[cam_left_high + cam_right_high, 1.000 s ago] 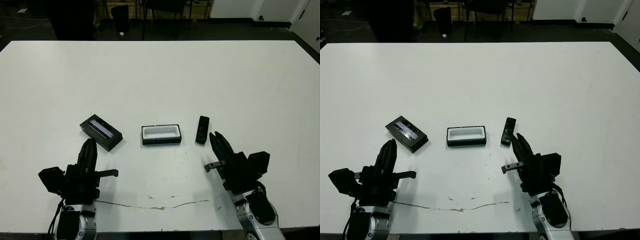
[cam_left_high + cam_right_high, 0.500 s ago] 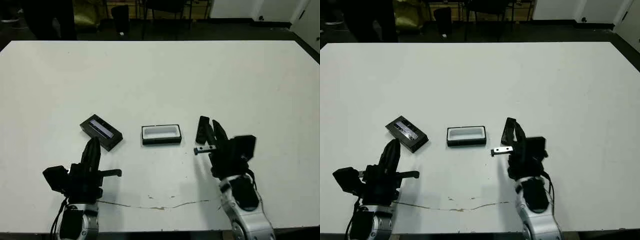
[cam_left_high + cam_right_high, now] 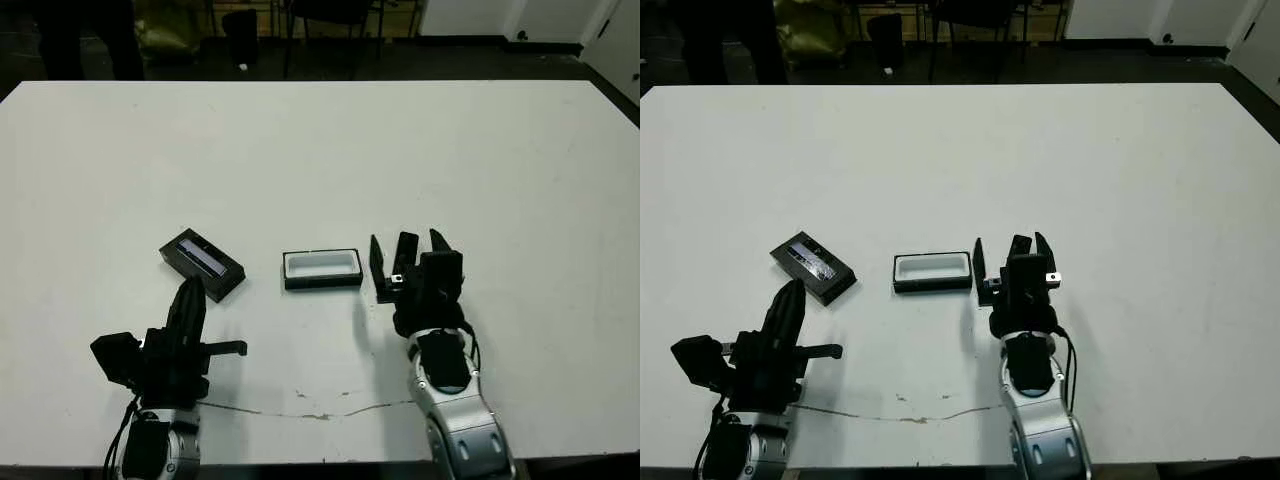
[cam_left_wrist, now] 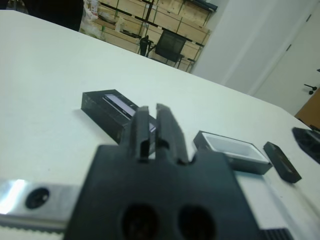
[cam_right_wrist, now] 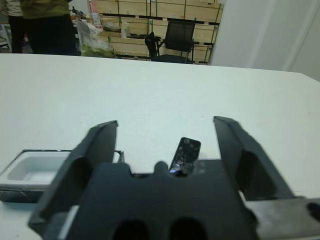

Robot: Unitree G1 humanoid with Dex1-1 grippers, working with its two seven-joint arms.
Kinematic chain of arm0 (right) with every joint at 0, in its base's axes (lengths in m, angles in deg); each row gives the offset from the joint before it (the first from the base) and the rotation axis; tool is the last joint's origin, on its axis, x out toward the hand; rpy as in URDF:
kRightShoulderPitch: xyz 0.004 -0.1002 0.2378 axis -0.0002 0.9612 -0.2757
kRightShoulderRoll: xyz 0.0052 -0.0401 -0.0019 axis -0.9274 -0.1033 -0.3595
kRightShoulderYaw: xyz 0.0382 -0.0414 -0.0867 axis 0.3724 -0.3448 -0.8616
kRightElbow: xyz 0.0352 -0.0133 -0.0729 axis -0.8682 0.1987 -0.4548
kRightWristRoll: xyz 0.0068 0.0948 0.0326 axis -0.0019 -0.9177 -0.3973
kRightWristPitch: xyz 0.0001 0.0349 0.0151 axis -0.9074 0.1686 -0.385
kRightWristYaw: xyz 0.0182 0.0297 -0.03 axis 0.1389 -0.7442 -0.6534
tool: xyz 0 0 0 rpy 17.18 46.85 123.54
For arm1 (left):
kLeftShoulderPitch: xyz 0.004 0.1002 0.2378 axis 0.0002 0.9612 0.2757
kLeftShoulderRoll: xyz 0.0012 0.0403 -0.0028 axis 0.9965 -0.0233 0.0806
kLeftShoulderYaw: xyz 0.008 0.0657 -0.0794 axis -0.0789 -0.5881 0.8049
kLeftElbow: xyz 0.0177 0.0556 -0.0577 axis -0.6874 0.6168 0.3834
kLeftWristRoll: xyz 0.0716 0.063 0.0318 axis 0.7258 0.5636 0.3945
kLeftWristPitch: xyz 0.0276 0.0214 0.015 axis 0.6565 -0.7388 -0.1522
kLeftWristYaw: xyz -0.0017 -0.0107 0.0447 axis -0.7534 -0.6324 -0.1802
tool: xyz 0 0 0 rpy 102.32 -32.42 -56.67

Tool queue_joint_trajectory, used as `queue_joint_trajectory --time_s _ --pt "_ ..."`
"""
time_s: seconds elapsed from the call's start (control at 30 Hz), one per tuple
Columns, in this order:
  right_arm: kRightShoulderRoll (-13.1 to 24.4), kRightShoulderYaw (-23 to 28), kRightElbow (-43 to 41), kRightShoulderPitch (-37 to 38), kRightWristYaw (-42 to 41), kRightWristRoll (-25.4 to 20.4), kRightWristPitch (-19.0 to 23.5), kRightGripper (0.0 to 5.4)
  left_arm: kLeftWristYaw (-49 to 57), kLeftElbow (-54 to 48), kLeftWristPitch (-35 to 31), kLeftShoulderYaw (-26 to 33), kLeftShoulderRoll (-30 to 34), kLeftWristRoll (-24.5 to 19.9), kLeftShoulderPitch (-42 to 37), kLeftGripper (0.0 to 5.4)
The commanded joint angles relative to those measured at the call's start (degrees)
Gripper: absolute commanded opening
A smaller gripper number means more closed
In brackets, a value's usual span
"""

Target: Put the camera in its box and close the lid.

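Right of the box (image 3: pixel 322 269), the camera (image 5: pixel 185 152) lies flat on the table (image 3: pixel 330 150), its long axis running near-to-far. The right gripper (image 3: pixel 408 255) is on the near side of it, pointing level toward it, fingers spread wide, one on each long side, neither visibly touching. The grasp therefore depends on closing across the short axis. The box sits open, just left of the camera. The lid (image 3: pixel 202 263) lies farther left, well apart, ahead of the left gripper (image 4: pixel 154 127), whose fingers are pressed together. The right arm is clearly the nearer one.
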State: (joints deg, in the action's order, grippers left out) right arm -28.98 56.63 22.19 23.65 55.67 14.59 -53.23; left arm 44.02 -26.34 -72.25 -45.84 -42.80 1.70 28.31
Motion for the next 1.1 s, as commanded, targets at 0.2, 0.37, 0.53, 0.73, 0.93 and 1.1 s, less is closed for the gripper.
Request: queue_joint_trajectory --time_s 0.2,0.37,0.53,0.73,0.93,1.1 --pt "-3.37 0.11 4.63 -1.0 4.52 0.15 -0.15 5.39 0.34 0.09 -1.72 0.27 0.53 0.07 1.3 0.0" --pt "-4.14 0.09 6.51 -1.49 7.06 -0.21 -0.36 5.39 -0.07 -0.03 -1.96 0.33 0.73 -0.53 1.52 0.0" --pt "-4.7 0.19 8.57 -1.98 9.33 -0.64 -1.66 5.39 0.09 -0.47 -2.27 0.29 0.91 -0.13 1.99 0.0" --pt "-5.07 0.36 10.57 -2.23 11.01 -2.08 -3.86 5.39 -0.76 -0.18 -1.82 0.4 1.23 -0.4 2.29 0.0" --pt "-5.09 0.4 12.31 -2.59 12.24 -2.84 -4.97 5.39 -0.17 -1.19 -3.23 0.48 1.04 0.01 2.83 0.0" --pt "-5.12 0.39 13.5 -3.0 13.03 -2.93 -4.16 5.39 -1.24 -1.24 -3.77 0.8 1.42 -1.09 2.86 0.0"
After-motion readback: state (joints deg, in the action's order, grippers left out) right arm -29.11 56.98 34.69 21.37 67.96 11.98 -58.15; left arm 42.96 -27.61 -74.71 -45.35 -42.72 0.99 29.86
